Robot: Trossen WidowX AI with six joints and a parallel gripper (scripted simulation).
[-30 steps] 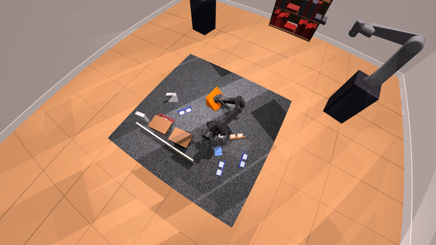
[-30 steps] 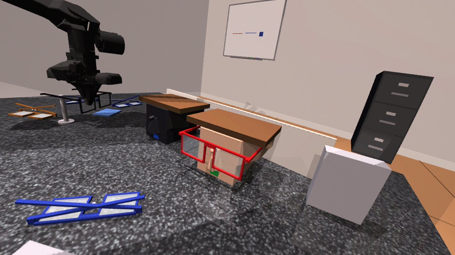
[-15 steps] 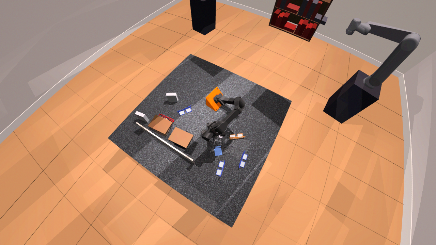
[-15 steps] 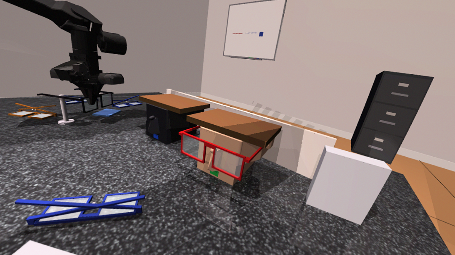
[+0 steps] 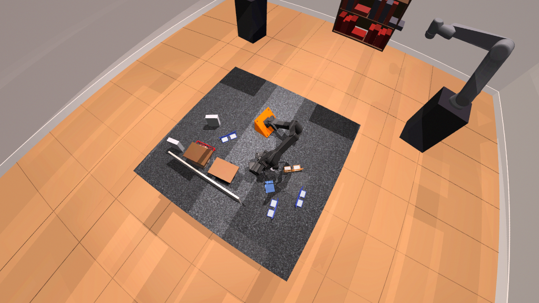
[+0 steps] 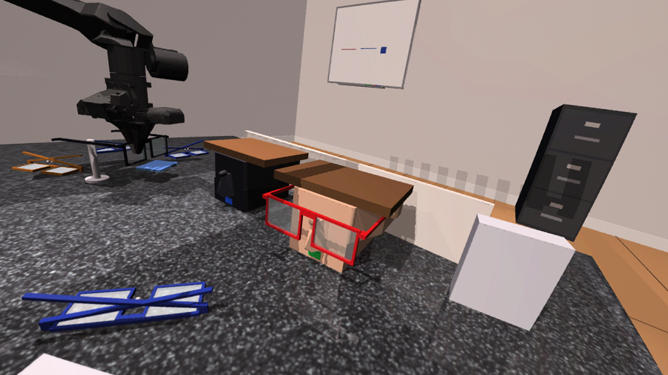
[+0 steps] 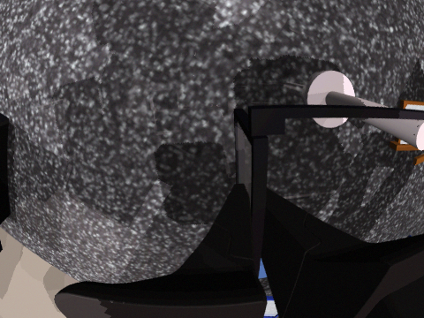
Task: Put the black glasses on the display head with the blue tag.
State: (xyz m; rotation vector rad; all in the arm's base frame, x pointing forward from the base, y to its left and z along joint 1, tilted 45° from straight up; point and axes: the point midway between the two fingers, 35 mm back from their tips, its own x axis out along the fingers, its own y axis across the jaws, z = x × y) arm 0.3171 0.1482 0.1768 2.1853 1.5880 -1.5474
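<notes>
My gripper (image 6: 136, 150) (image 7: 246, 193) is shut on the black glasses (image 6: 69, 140) (image 7: 259, 177). It holds them upright above the mat, at the left in the exterior view, with a temple reaching over a white post. The black head (image 6: 253, 189) (image 5: 223, 169) with the blue tag (image 6: 228, 200) stands apart from the glasses, under a brown top (image 6: 257, 151). The other head (image 6: 327, 203) is skin-coloured, with a green tag (image 6: 314, 254), its own brown top (image 5: 198, 153) (image 6: 348, 184) and red glasses (image 6: 355, 248). The gripper hides part of the black glasses.
The white post (image 6: 95, 163) (image 7: 330, 79) stands close to the held glasses. Folded orange glasses (image 5: 292, 170), several blue glasses and a blue flat piece (image 5: 269, 187) (image 6: 157, 166) lie on the mat. A low white wall (image 6: 433, 219) runs behind the heads. A white block (image 5: 212, 120) and another (image 6: 510, 277) stand nearby.
</notes>
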